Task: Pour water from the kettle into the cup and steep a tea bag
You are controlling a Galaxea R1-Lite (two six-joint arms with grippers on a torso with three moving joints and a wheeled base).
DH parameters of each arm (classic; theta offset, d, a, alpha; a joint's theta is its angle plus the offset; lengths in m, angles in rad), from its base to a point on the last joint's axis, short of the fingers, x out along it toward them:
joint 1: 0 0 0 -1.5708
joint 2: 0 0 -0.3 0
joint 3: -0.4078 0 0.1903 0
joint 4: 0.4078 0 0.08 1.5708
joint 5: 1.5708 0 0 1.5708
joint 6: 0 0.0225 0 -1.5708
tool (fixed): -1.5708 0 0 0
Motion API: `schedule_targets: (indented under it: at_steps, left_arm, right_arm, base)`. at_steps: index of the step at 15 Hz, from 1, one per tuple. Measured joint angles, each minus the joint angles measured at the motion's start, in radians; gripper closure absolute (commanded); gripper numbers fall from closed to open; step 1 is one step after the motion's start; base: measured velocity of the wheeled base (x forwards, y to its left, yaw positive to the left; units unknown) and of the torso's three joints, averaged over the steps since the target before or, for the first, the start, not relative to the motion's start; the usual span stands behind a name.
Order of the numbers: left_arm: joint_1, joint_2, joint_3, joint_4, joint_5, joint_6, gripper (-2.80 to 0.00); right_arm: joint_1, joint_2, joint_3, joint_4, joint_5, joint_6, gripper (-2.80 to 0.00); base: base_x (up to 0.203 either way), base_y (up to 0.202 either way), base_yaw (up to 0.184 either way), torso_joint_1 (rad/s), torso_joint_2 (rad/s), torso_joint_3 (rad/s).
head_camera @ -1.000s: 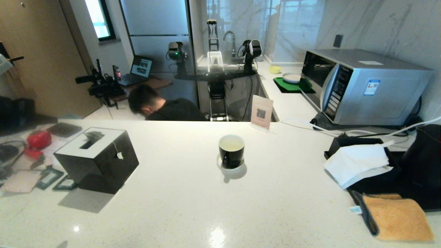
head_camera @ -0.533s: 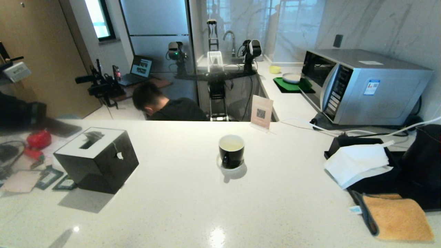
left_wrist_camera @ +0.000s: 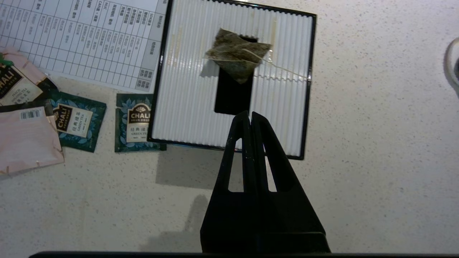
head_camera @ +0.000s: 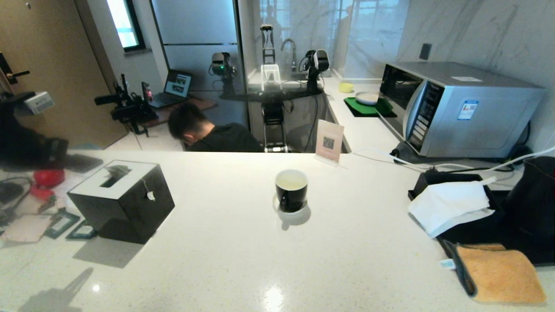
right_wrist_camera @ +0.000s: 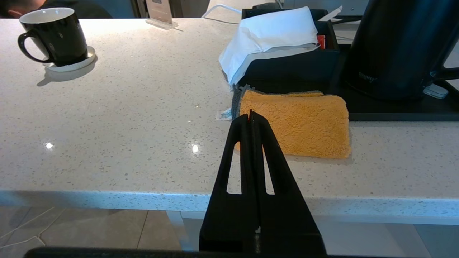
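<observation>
- Left wrist view shows the tea bag lying on the ribbed white top of the tissue box, half over the dark slot, its thin string trailing to the box's edge.
- My judgement: the bag is light, soft and limp, possibly damp, and would crumple or tear under a hard pinch. The string or an upper corner of the bag looks the safest hold; a push could tip it into the slot.
- Left gripper hangs above the box, on the near side of the slot, fingers pressed together and empty. They would need to part before descending.
- Head view puts the box toward the counter's left edge, with the string's tag hanging down its side.
- Green sachets and a printed sheet lie on the counter beside the box.
- Cup stands on its saucer mid-counter, well apart from the box, already holding pale water.
- Kettle sits on a black tray at the counter's right edge, behind an orange cloth.
- Right gripper is above the counter's near edge, facing the cloth, fingers clenched on nothing.
- A person bends beyond the far edge.
</observation>
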Motion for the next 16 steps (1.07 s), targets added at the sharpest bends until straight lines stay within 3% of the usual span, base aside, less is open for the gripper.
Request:
schedule_targets:
  at_steps: [8, 16]
  left_arm:
    - [0.009, 0.15, -0.114, -0.015, -0.047, 0.093, 0.0]
    - [-0.001, 0.233, -0.138, -0.121, -0.052, 0.099, 0.0]
  right_arm:
    - [0.0, 0.0, 0.0, 0.0, 0.0, 0.0, 0.0]
    - [0.0, 0.0, 0.0, 0.0, 0.0, 0.0, 0.0]
  base:
    - [0.0, 0.0, 0.0, 0.0, 0.0, 0.0]
    - [0.0, 0.0, 0.0, 0.0, 0.0, 0.0]
